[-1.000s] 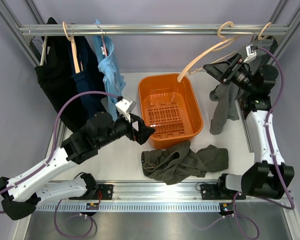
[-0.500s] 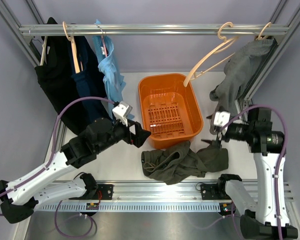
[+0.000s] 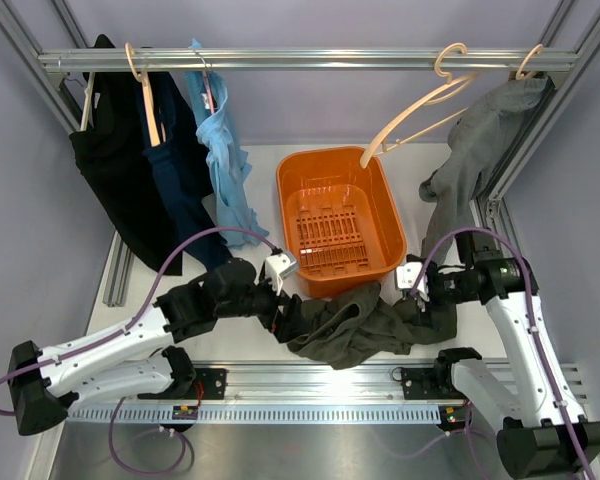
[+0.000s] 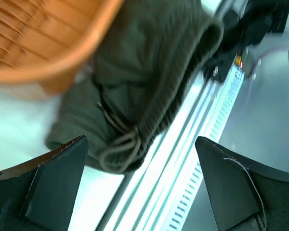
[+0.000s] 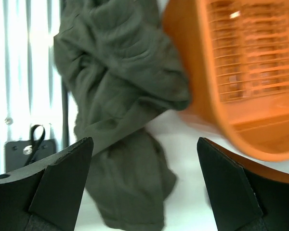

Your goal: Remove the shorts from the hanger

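- The left end effector (image 4: 140, 144) hovers with its dark fingers (image 4: 53, 187) spread wide.
- Crumpled olive shorts (image 4: 149, 67) lie below, their looped drawstring (image 4: 118, 147) showing.
- The orange basket (image 4: 62, 53) overlaps the shorts at upper left.
- A metal rail (image 4: 173, 163) runs diagonally beside the pale surface (image 4: 19, 110).

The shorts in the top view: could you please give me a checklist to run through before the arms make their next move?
1. Shorts off the hanger: ok. They lie crumpled in front of the orange basket, and the hanger hangs bare.
2. Left hand open: ok. Its fingers are spread wide over the drawstring end.
3. Right hand open: ok. Its fingers are spread over the other end.
4. Either hand touching the fabric: cannot tell.
5. Shorts apart from the basket: not ok. The fabric lies against its near wall.
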Robot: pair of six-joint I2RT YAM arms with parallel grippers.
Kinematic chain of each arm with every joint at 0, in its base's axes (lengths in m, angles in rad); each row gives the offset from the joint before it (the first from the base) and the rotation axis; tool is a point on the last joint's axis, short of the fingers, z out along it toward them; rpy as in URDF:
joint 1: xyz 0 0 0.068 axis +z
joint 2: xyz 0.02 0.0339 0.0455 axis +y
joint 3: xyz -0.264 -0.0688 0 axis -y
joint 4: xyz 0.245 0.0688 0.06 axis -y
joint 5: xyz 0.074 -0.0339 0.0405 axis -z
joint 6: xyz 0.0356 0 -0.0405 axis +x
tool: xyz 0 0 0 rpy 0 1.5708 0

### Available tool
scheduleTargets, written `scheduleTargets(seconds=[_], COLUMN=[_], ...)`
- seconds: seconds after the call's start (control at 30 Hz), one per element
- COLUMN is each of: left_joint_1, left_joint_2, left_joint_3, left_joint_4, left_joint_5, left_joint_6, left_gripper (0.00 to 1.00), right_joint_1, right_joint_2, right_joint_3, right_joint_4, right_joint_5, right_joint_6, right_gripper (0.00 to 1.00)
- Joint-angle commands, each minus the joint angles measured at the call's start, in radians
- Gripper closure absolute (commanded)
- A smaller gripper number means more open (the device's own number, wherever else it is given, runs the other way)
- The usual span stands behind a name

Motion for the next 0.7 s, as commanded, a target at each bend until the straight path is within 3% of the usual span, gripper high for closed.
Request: scheduleTargets(seconds=[0.0,0.3,0.43,0.67], left_joint_1=[-0.028,-0.028,-0.028,-0.028], left_joint_2=[-0.004,-0.098,-0.132,-0.234], left_joint_3=[-0.021,-0.055,-0.039,-0.035], left_joint_4=[0.031,0.008,-0.050,-0.119], left_joint_5=[0.030,-0.114,-0.158,-0.235], left_joint_6=[-0.002,-0.028,-0.028,-0.071], left_gripper=[0.01,0.01,0.01,0.01], right_joint_1=[0.064,0.266,0.462,0.604], right_joint_2=[0.009,0.098,0.124,0.178], right_joint_3=[-0.068,-0.151,-0.231,-0.317], right_joint_4=[-0.208,0.008,0.244,0.579], right_joint_5=[0.076,0.209,0.362,0.545], right_joint_6=[0.015,0.205,0.385,0.601], right_gripper=[0.02,0.02,0.03,0.02])
